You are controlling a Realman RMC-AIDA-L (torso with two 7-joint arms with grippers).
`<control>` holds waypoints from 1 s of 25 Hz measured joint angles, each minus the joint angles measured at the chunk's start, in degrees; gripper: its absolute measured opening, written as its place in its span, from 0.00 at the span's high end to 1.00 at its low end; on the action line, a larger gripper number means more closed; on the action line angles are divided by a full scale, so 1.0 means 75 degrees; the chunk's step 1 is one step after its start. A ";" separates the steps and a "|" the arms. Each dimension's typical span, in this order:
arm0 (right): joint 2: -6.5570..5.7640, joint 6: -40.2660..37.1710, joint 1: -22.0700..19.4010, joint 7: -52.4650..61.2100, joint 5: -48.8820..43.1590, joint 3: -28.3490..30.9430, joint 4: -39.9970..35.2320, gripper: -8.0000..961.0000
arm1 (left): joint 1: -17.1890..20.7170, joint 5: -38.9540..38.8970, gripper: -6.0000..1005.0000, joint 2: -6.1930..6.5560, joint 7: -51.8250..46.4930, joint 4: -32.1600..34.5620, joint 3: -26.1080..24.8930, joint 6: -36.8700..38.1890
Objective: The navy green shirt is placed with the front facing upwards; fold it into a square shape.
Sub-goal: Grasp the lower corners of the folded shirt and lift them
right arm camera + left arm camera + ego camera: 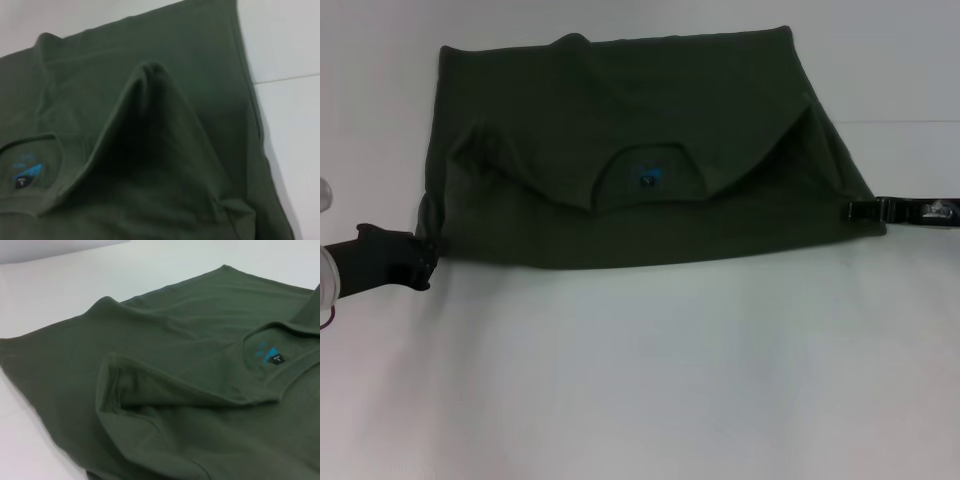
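Note:
The dark green shirt (650, 120) lies on the white table, its upper part folded over so the collar and the black neck label with a blue mark (648, 178) face up in the middle. My left gripper (423, 255) is at the shirt's near left corner, where the cloth bunches up against it. At the near right corner my right gripper (855, 210) overlaps the hem. In the right wrist view a sleeve fold (150, 115) stands up like a tent and the cloth (235, 210) puckers close to the camera. The left wrist view shows the collar label (272, 356).
The white table (640, 380) stretches in front of the shirt toward me. A seam line in the surface (910, 122) runs off to the right behind the right arm. Nothing else stands on the table.

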 joint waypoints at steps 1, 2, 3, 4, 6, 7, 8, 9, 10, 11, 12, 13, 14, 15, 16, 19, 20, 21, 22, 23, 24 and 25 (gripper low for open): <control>0.0008 0.0055 0.0011 0.0000 -0.0001 -0.0015 0.0015 0.31 | -0.0008 0.0000 0.99 0.0003 0.0000 -0.0003 -0.0004 -0.0001; 0.0014 0.0098 0.0024 -0.0001 0.0000 -0.0026 0.0026 0.31 | -0.0019 0.0000 0.99 0.0007 0.0000 -0.0004 -0.0008 -0.0001; 0.0021 0.0120 0.0042 -0.0006 0.0000 -0.0030 0.0035 0.31 | -0.0023 0.0000 0.99 0.0007 0.0000 -0.0007 -0.0014 -0.0002; 0.0026 0.0132 0.0055 -0.0015 0.0000 -0.0032 0.0042 0.31 | -0.0031 0.0000 0.99 0.0009 0.0000 -0.0013 -0.0019 -0.0003; 0.0032 0.0145 0.0076 -0.0033 0.0000 -0.0033 0.0047 0.31 | -0.0045 0.0000 0.99 0.0015 -0.0001 -0.0029 -0.0023 -0.0007; 0.0036 0.0148 0.0085 -0.0037 0.0000 -0.0035 0.0049 0.31 | -0.0050 0.0000 0.99 0.0018 -0.0001 -0.0037 -0.0023 -0.0013; 0.0039 0.0149 0.0096 -0.0035 0.0000 -0.0035 0.0049 0.31 | -0.0053 -0.0001 0.99 0.0019 0.0000 -0.0047 -0.0023 -0.0018; 0.0042 0.0146 0.0108 -0.0031 0.0000 -0.0035 0.0059 0.31 | -0.0055 -0.0002 0.99 0.0019 -0.0001 -0.0049 -0.0023 -0.0022; 0.0045 0.0134 0.0122 -0.0028 0.0000 -0.0036 0.0074 0.31 | -0.0054 -0.0003 0.99 0.0020 -0.0001 -0.0050 -0.0024 -0.0025; 0.0046 0.0088 0.0135 -0.0038 0.0000 -0.0036 0.0093 0.33 | -0.0054 -0.0004 0.99 0.0021 -0.0001 -0.0051 -0.0024 -0.0026; 0.0047 0.0011 0.0144 -0.0077 0.0000 -0.0041 0.0107 0.35 | -0.0054 -0.0005 0.99 0.0022 -0.0001 -0.0051 -0.0023 -0.0026; 0.0047 -0.0073 0.0148 -0.0126 0.0001 -0.0048 0.0115 0.37 | -0.0054 -0.0005 0.99 0.0025 -0.0001 -0.0051 -0.0023 -0.0026; 0.0048 -0.0153 0.0144 -0.0169 0.0008 -0.0055 0.0110 0.38 | -0.0055 -0.0006 0.99 0.0029 -0.0001 -0.0051 -0.0022 -0.0026; 0.0048 -0.0210 0.0133 -0.0197 0.0018 -0.0058 0.0095 0.40 | -0.0054 -0.0006 0.99 0.0031 -0.0003 -0.0051 -0.0022 -0.0026; 0.0048 -0.0253 0.0114 -0.0221 0.0030 -0.0054 0.0075 0.42 | -0.0054 -0.0007 0.99 0.0032 -0.0005 -0.0051 -0.0022 -0.0026; 0.0039 -0.0383 0.0038 -0.0226 0.0040 -0.0009 -0.0008 0.48 | -0.0052 -0.0019 0.99 0.0034 -0.0013 -0.0051 -0.0022 -0.0026; 0.0033 -0.0426 0.0012 -0.0226 0.0040 -0.0006 -0.0040 0.49 | -0.0051 -0.0020 0.99 0.0035 -0.0016 -0.0051 -0.0022 -0.0026; 0.0029 -0.0473 -0.0013 -0.0227 0.0042 -0.0007 -0.0085 0.51 | -0.0051 -0.0021 0.99 0.0034 -0.0022 -0.0051 -0.0022 -0.0026; 0.0029 -0.0504 -0.0033 -0.0230 0.0043 -0.0013 -0.0108 0.56 | -0.0051 -0.0020 0.99 0.0030 -0.0028 -0.0051 -0.0022 -0.0026; 0.0027 -0.0550 -0.0053 -0.0241 0.0043 -0.0018 -0.0135 0.61 | -0.0051 -0.0020 0.99 0.0024 -0.0031 -0.0051 -0.0022 -0.0026; 0.0023 -0.0591 -0.0073 -0.0265 0.0044 -0.0019 -0.0158 0.67 | -0.0051 -0.0020 0.99 0.0019 -0.0031 -0.0051 -0.0022 -0.0026; 0.0018 -0.0639 -0.0091 -0.0287 0.0047 -0.0018 -0.0179 0.72 | -0.0046 -0.0021 0.99 0.0013 -0.0037 -0.0047 -0.0022 -0.0025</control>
